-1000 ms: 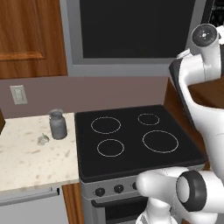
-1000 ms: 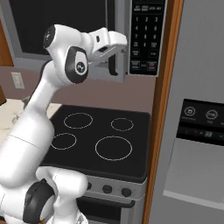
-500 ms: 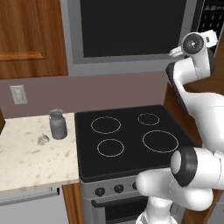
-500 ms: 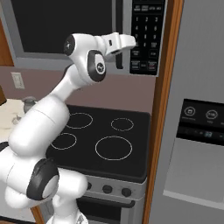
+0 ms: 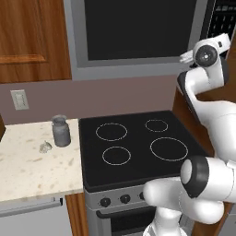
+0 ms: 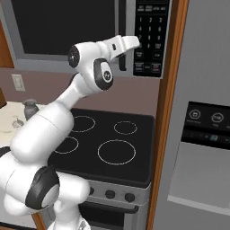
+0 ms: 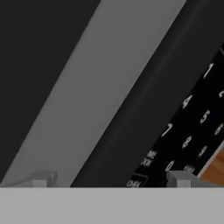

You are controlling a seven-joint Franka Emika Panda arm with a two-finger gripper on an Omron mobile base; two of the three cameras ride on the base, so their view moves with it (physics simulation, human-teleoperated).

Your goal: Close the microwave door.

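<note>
One second was enough for the arm to shift its already raised hand a little along the microwave [image 5: 138,71] door. The microwave hung at 12 o'clock above the stove. Its dark interior could not be read through the glass, so whether anything sat inside could not be told.

The microwave door [image 6: 45,27] filled the left of that box, with the keypad [image 6: 152,31] at its 3 o'clock. In the left base view the door looked flush with the body, with no gap visible. Whether it had latched could not be told.

Half a second earlier the hand had been a little short of the seam. By now the tool [image 6: 130,42] had crept on towards 3 o'clock and lay at the black bar handle [image 6: 121,18], just beside the keypad. In the hand view the grey frame, the handle and the keypad digits sat very close to the lens. The fingertips [image 7: 43,178] stood well apart with nothing between them, so the tool was spread and pressing rather than holding. My judgement was that the push was at or near its end.

On the counter [image 5: 27,170], at 9 o'clock of the stove, stood a grey lidded jar [image 5: 61,131], its contents hidden. A small pale lump [image 5: 45,147] lay just beside it at 8 o'clock.
</note>
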